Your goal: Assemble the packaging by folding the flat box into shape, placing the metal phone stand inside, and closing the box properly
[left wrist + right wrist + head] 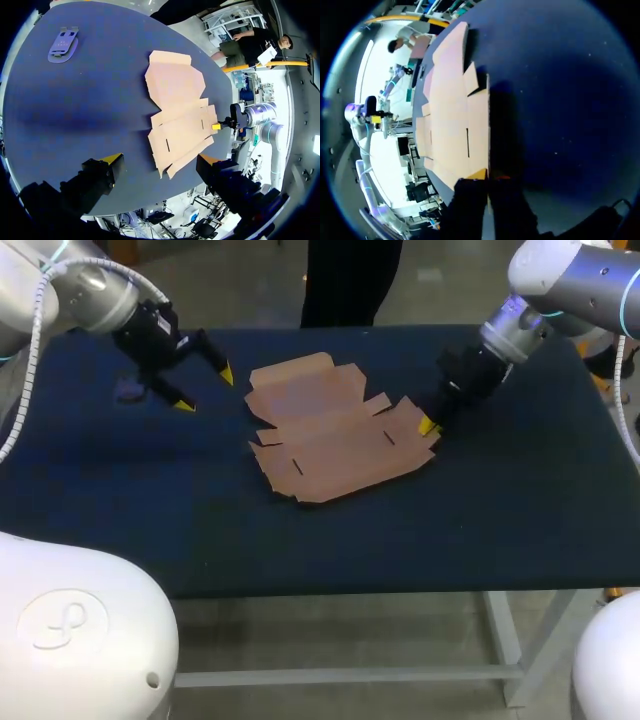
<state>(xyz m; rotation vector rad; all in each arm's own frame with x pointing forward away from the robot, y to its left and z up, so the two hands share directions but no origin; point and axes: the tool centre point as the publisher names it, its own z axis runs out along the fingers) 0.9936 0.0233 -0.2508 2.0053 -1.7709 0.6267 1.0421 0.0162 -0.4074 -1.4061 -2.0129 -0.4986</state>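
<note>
Step in hand: folding, at its very start. Box [335, 435] lies fully flat at mid-table, all flaps out, slots showing, no wall raised yet. Stand [63, 45] lies flat at the far left of the table [500, 520], well apart from the box, untouched.

Left tool [205, 390]: spread wide, holding nothing, hanging over the table between stand and box, just left of the box's far-left flap.

Right tool [428, 425]: down at the box's right edge, at the right-hand flap. It pinches the card.

Judgement on the next move: a side flap must be lifted along its crease while the base panel stays down. The right tool is placed for the lift. The left tool would need to come in over the card and press or hold the opposite side, or the thin sheet may slide on the cloth instead of bending.

Writing: none legible. Box is plain brown card, and no mark is readable on the stand.
</note>
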